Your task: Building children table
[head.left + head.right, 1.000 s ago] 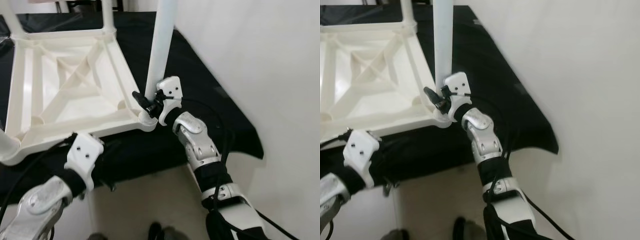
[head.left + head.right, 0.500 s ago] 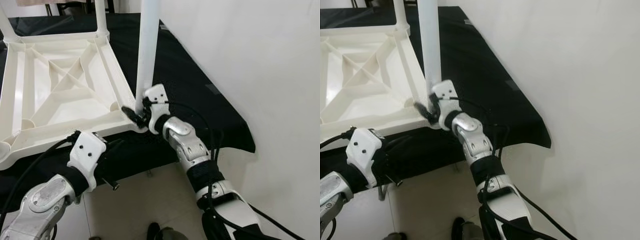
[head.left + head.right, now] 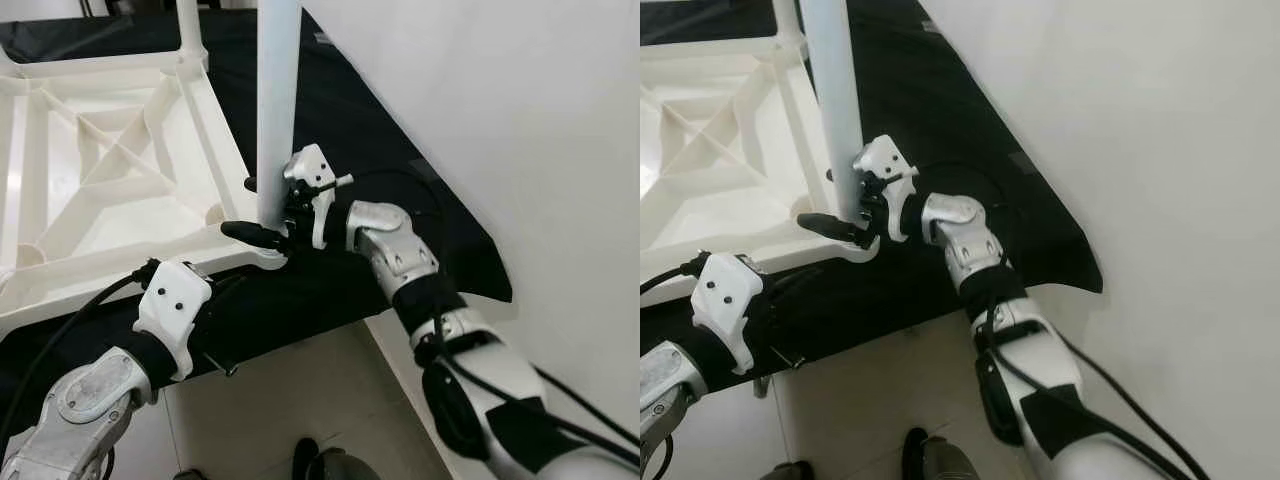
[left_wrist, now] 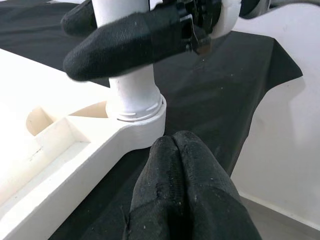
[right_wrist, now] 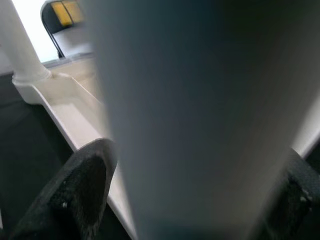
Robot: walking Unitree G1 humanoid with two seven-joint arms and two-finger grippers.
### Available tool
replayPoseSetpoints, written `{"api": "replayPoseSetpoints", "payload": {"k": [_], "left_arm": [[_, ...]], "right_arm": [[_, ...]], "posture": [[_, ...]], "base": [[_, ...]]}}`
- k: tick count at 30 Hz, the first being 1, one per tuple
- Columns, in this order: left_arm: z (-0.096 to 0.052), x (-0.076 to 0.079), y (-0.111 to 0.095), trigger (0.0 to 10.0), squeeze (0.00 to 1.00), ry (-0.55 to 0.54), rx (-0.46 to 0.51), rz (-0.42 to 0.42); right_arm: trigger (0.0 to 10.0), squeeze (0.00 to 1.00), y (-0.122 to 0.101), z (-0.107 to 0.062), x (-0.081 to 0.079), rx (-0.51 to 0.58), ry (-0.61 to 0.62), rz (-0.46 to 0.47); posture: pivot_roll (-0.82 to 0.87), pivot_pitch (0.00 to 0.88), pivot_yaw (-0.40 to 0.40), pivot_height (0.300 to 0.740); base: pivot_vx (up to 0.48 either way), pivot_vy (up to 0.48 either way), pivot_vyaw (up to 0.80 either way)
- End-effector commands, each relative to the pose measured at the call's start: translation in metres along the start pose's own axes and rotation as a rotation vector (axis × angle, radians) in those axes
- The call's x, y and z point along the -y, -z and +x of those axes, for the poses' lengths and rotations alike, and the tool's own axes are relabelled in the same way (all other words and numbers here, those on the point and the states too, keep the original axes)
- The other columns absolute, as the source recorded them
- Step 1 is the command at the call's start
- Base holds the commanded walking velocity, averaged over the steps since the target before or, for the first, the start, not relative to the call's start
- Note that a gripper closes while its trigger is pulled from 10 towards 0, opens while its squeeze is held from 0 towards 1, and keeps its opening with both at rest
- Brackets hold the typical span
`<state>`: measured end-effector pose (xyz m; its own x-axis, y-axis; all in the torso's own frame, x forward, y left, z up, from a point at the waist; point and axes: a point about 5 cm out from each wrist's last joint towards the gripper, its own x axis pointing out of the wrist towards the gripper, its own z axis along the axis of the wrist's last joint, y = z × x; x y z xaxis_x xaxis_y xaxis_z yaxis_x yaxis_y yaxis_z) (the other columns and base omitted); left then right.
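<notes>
Item: white plastic children's table [image 3: 120, 170], lying upside down on a black cloth [image 3: 400, 180] that covers a raised surface beside a white wall [image 3: 520, 120]; ribbed underside facing up. Item: white leg [image 3: 277, 110], standing upright in the socket [image 4: 136, 117] at the frame's near corner, seated down to its collar as far as the left wrist view shows. Right gripper [image 3: 268, 222]: fingers clamped on the base of the leg, one black finger [image 3: 255, 233] lying across the front of it just above the socket, the other behind. Change over the last second: the right wrist has rolled from a grip under and beside the corner to one reaching in level from the wall side, with the leg upright throughout; the whole picture has shifted too, so part of that is the head moving. Judgement: the leg is being twisted or pressed home, and this corner looks nearly finished. Left gripper [image 4: 182, 185]: fingers pressed together, holding nothing, hovering just below the frame's near edge, close to the socket. Further legs [image 3: 188, 30] stand in the far corners. Containers: none present, apart from the sockets; the near one is occupied.
</notes>
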<state>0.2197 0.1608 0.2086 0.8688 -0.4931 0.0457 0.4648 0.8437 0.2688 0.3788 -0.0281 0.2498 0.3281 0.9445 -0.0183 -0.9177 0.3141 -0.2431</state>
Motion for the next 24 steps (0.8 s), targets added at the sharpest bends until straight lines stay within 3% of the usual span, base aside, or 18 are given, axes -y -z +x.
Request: {"api": "replayPoseSetpoints", "payload": {"k": [1, 2, 3, 16, 19, 21, 23, 24], "left_arm": [[-0.002, 0.002, 0.002, 10.0, 0.00, 0.005, -0.016, 0.005], [-0.002, 0.002, 0.002, 10.0, 0.00, 0.003, -0.016, 0.006], [-0.003, 0.002, 0.002, 10.0, 0.00, 0.002, -0.016, 0.008], [-0.002, 0.001, 0.001, 10.0, 0.00, -0.002, -0.016, 0.010], [-0.002, 0.002, 0.001, 10.0, 0.00, 0.003, -0.016, 0.008], [-0.003, 0.001, 0.001, 10.0, 0.00, 0.000, -0.018, 0.008], [-0.003, 0.001, 0.001, 10.0, 0.00, 0.000, -0.018, 0.008], [-0.003, 0.001, 0.002, 10.0, 0.00, -0.001, -0.018, 0.009]], "right_arm": [[8.9, 0.00, -0.001, 0.006, -0.004, -0.007, -0.028, -0.009], [7.7, 0.00, -0.002, 0.005, -0.003, -0.012, -0.029, -0.007], [0.0, 0.00, 0.000, 0.004, -0.002, -0.026, -0.054, -0.014], [0.0, 0.00, 0.007, -0.008, 0.006, -0.076, -0.077, -0.024], [0.0, 0.00, 0.012, -0.013, 0.009, -0.086, -0.030, -0.018], [0.0, 0.00, 0.026, -0.023, 0.014, -0.107, 0.126, 0.012], [0.0, 0.00, 0.026, -0.023, 0.014, -0.107, 0.126, 0.012], [0.0, 0.00, 0.037, -0.026, 0.015, -0.126, 0.228, 0.052]], "posture": [[0.15, 0.249, -0.183, 0.740], [0.15, 0.249, -0.183, 0.740], [0.15, 0.250, -0.185, 0.740], [0.14, 0.255, -0.185, 0.740], [0.13, 0.255, -0.186, 0.740], [0.12, 0.258, -0.191, 0.740], [0.12, 0.258, -0.191, 0.740], [0.12, 0.258, -0.189, 0.740]], "base": [[0.000, 0.000, 0.00], [0.000, 0.000, 0.00], [0.000, 0.000, 0.00], [0.000, 0.000, 0.00], [0.000, 0.000, 0.00], [0.000, 0.000, 0.00], [0.000, 0.000, 0.00], [0.000, 0.000, 0.00]]}}
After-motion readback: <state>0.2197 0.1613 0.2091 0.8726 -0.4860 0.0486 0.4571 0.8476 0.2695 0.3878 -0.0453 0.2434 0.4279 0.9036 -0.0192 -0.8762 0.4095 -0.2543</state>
